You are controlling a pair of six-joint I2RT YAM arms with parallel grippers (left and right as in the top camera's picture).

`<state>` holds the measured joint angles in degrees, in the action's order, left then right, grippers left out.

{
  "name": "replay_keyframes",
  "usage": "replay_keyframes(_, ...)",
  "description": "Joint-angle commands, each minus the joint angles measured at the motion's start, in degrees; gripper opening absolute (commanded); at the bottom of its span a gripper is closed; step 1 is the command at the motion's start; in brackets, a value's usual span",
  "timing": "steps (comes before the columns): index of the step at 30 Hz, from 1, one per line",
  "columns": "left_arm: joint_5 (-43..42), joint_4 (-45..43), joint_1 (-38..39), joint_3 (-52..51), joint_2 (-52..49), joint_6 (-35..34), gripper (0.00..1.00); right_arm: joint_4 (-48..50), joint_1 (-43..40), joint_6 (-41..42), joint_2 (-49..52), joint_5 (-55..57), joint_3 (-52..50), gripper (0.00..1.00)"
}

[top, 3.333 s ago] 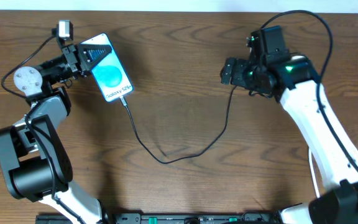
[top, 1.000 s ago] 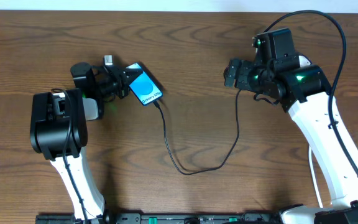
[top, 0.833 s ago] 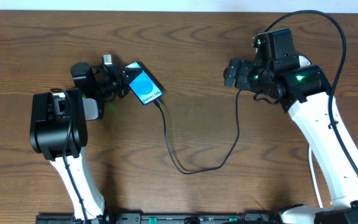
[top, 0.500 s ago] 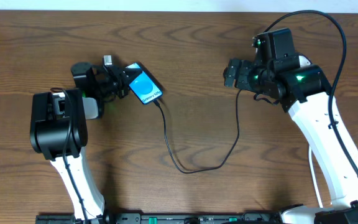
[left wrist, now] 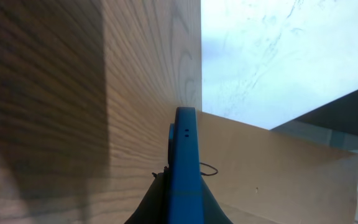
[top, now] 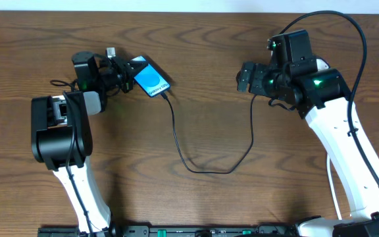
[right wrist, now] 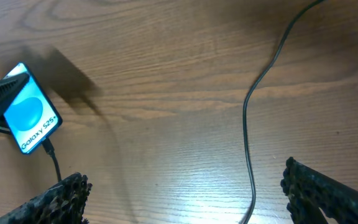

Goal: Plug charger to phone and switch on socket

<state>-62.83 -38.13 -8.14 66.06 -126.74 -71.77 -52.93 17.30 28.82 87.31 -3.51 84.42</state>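
The left gripper (top: 129, 72) is clenched on the phone (top: 151, 80), holding it tilted, I think to steady the charger (top: 209, 172) plugged into its lower edge, while the right gripper (top: 241, 78), well right of the phone, waits released; the socket is not visible.

Wooden table (top: 196, 52); charger (top: 209, 172) (looped) — lies on it

The phone (top: 150, 81) has a black frame and a bright blue screen with a darker blue round patch and small black lettering. Edge-on in the left wrist view it looks solid blue. The charger cable (right wrist: 247, 130) is thin and black. The table (top: 196, 59) is dark brown wood with streaky grain. The left arm (top: 58, 131) and right arm (top: 334, 138) are white and black, and the right arm carries small green lights. The fingers (right wrist: 61, 199) of the right gripper (right wrist: 185, 174) are black and knobbly.
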Motion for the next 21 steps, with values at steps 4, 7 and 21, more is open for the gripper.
replay_keyframes(4, 0.59, 5.09, -0.31, 1.99, 4.02, -0.28, 0.07, -0.07, 0.33, -0.66, -0.94, 1.05, 0.63, 0.98)
replay_keyframes(7, 1.49, 7.72, -0.31, 2.23, 4.83, -0.28, 0.07, -0.07, 0.33, -0.66, -0.94, 1.05, 0.63, 0.98)
replay_keyframes(21, 3.54, 20.7, -0.28, 2.54, 9.33, 7.3, 0.07, 0.02, 0.33, -0.66, -0.94, 1.05, 0.63, 0.99)
